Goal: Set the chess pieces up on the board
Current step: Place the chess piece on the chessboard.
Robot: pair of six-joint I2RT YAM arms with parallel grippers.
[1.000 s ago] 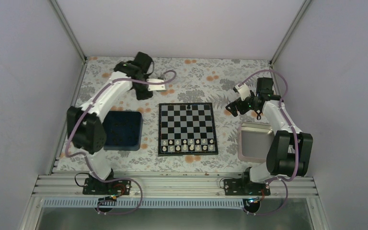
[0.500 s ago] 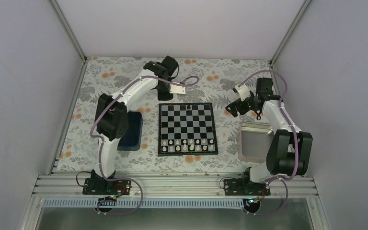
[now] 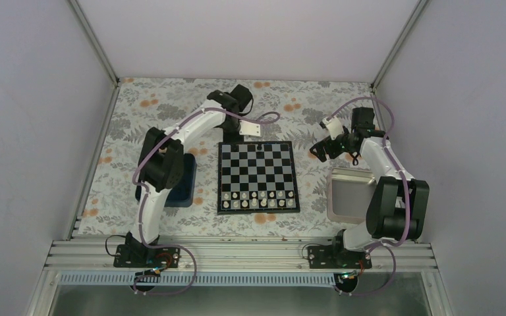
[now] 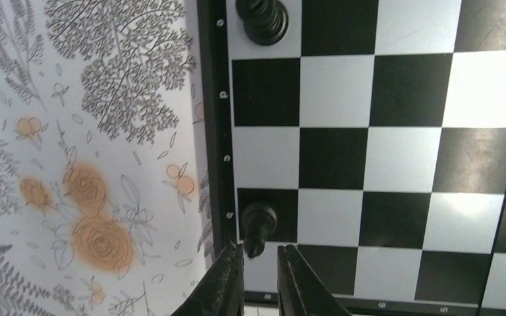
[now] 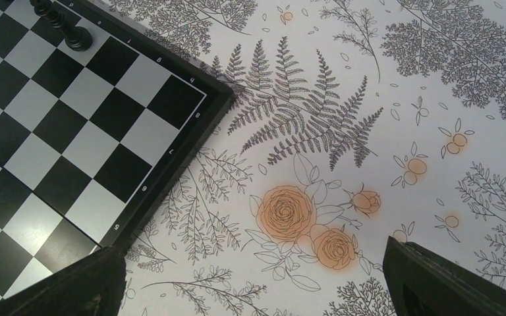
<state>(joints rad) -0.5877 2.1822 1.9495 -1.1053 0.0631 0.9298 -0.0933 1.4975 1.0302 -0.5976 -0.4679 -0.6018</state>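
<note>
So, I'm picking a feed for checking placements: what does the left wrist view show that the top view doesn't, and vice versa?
Only left wrist: the left gripper slightly open, a black chess piece right at its fingertips, and the edge markings of the board. Only top: the white pieces on the near rows, the blue tray, the silver tray, the right gripper. Both: the board's checked squares.

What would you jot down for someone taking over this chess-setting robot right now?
Left end effector: slightly open, near the board's far left corner, a black piece at its fingertips; grip unclear.
Right end effector: open, empty, over the cloth past the board's far right corner.
Done: white pieces in the near two rows; another black piece on the far row.
Left: the remaining black pieces.
</note>
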